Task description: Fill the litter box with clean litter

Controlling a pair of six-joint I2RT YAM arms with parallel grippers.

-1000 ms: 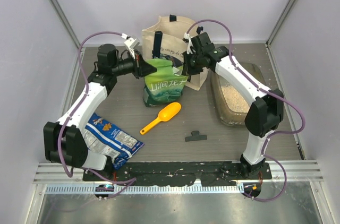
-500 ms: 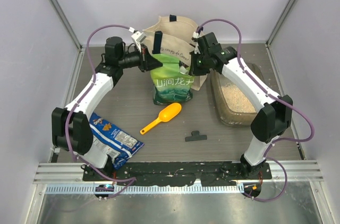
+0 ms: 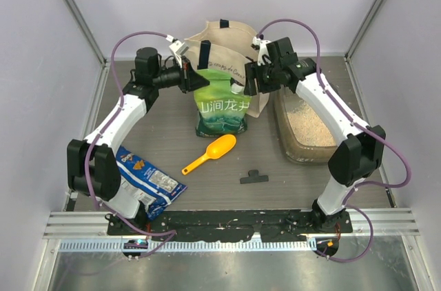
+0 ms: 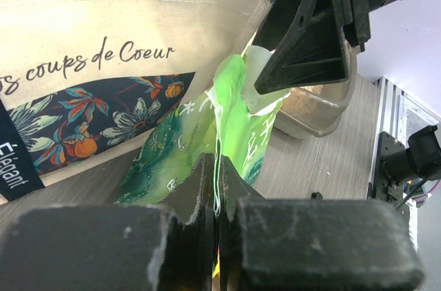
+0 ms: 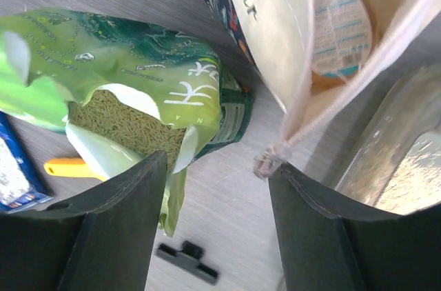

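On pouch (image 4: 234,118) rim, left fingers (image 4: 189,191) clamped

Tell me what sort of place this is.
Most likely a lab robot cell, not a home: plain white panels in a metal frame enclose a grey table, two arms are bolted to a black plate at its edge, and a litter box and scoop look staged.

The pouch (image 3: 222,108) stands centre-frame before the tote bag (image 3: 224,39); the litter box (image 3: 303,157) lies right, the scoop (image 3: 210,152) below, the snack bag (image 3: 148,181) lower left.
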